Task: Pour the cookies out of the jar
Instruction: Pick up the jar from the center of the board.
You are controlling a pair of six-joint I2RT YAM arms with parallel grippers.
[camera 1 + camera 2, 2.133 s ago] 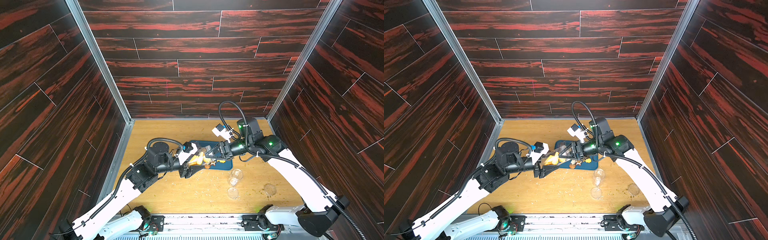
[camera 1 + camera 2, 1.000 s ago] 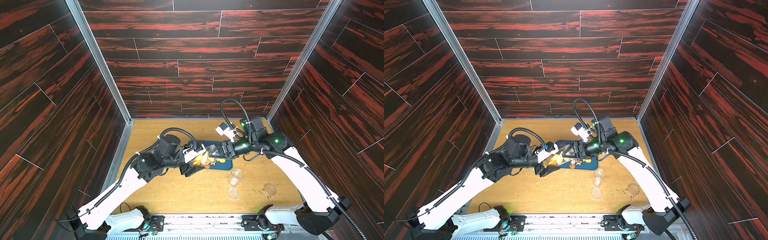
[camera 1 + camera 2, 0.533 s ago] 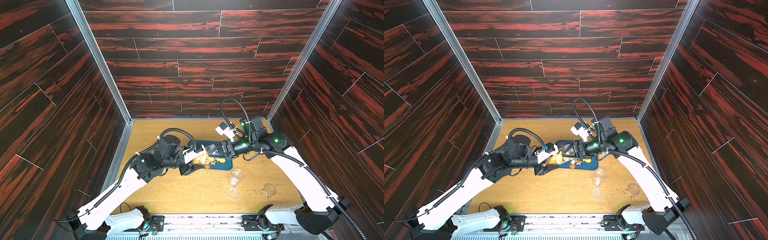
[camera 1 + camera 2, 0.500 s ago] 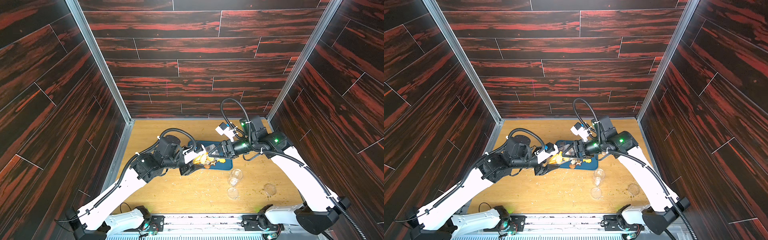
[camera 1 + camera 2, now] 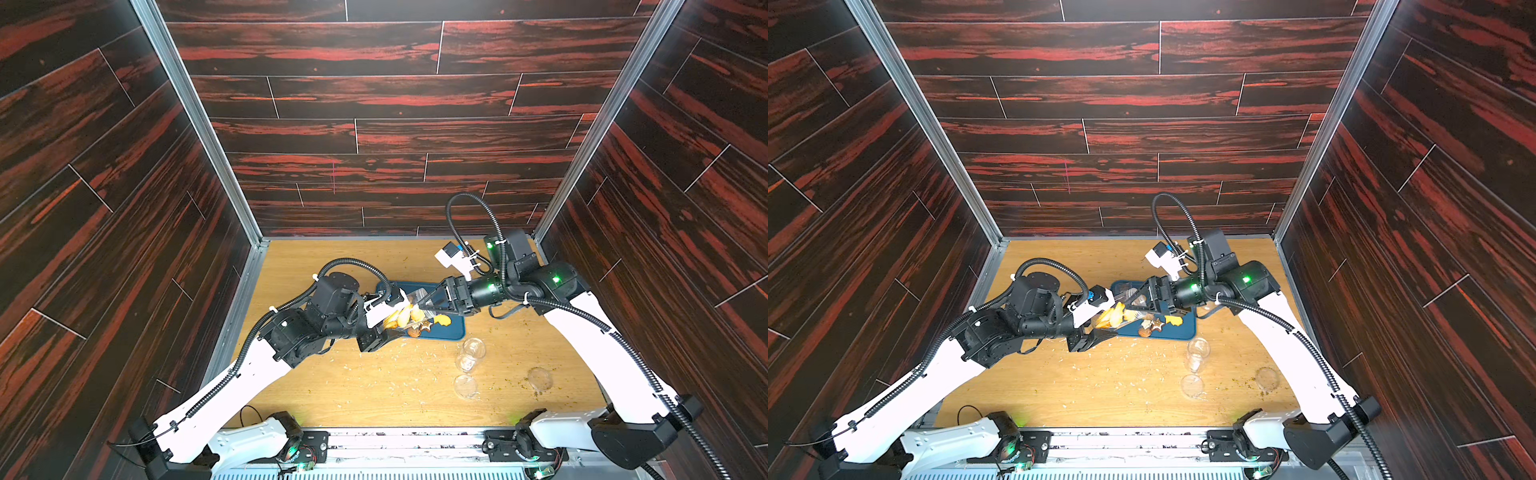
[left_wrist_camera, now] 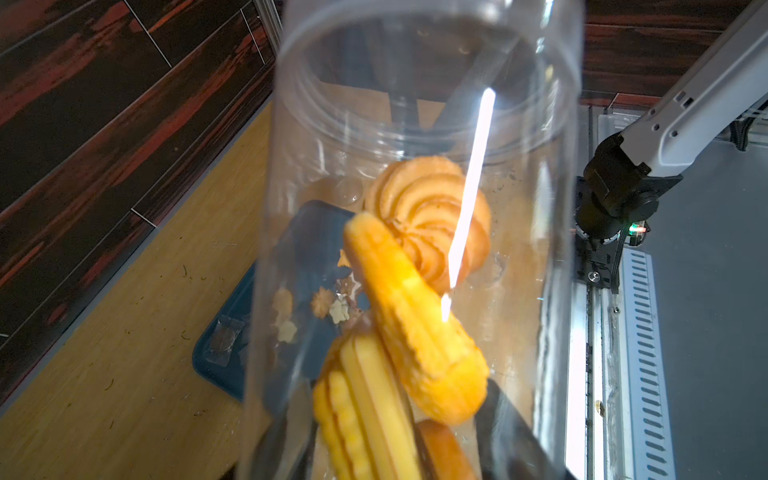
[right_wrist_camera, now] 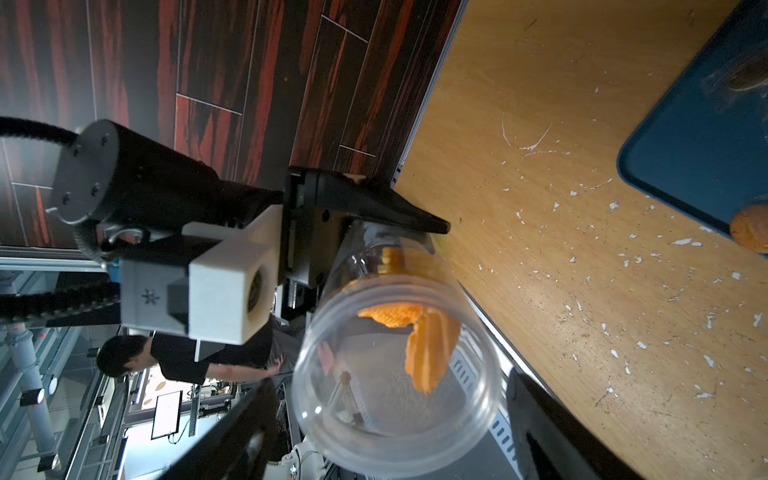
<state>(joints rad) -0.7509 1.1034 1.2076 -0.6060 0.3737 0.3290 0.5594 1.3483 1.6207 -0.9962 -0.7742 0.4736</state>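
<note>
Closest to the robot's base, a clear round piece [image 5: 465, 386] lies on the wooden table [image 5: 332, 399], with a clear cup [image 5: 469, 353] on its side just beyond it and a second clear round piece [image 5: 540, 379] well apart toward the right arm. Pale crumbs [image 5: 395, 361] are scattered across the wood between these and a blue tray [image 5: 453, 331]. Next comes the left gripper [image 5: 388, 323], clamped tight on the closed end of the clear jar [image 6: 415, 124]. It holds the jar off the table, lying almost level above the tray's left part, with its open mouth pointing at the right gripper [image 5: 424, 307]. Several golden-yellow cookies [image 6: 415, 311] rest along the jar's lower wall, ridged ones by the base and a round swirled one nearer the mouth. On the tray lie an orange cookie [image 5: 442, 320], a star-shaped cookie [image 5: 1158, 323] and a brown cookie [image 5: 1144, 331]. The right gripper's fingers [image 7: 548, 432] stand wide on either side of the jar's rim, gripping nothing. Behind everything rises a dark red plank wall [image 5: 374, 124].
</note>
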